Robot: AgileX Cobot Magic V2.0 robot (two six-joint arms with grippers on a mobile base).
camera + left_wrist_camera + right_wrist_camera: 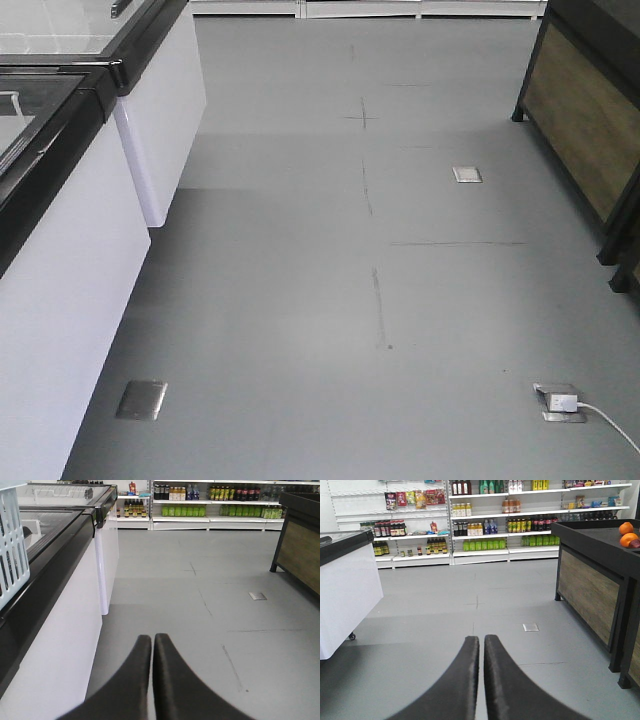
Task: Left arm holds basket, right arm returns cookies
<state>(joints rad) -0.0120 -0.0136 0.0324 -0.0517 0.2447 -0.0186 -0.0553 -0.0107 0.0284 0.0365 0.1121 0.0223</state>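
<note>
A corner of the light blue slotted basket [11,545] shows at the far left of the left wrist view, resting on top of the chest freezer [55,540]. My left gripper [152,639] hangs over the grey floor beside the freezer, shut, with nothing between its fingers. My right gripper [481,640] is also shut and empty, pointing down the aisle toward the shelves. The cookies are out of view. Neither gripper appears in the front view.
White chest freezers with black rims [60,200] line the left side. A dark wooden display stand [592,575] with oranges [626,534] stands on the right. Stocked shelves [495,520] close the far end. Floor sockets [141,399] and a plugged-in cable [560,402] lie on the floor.
</note>
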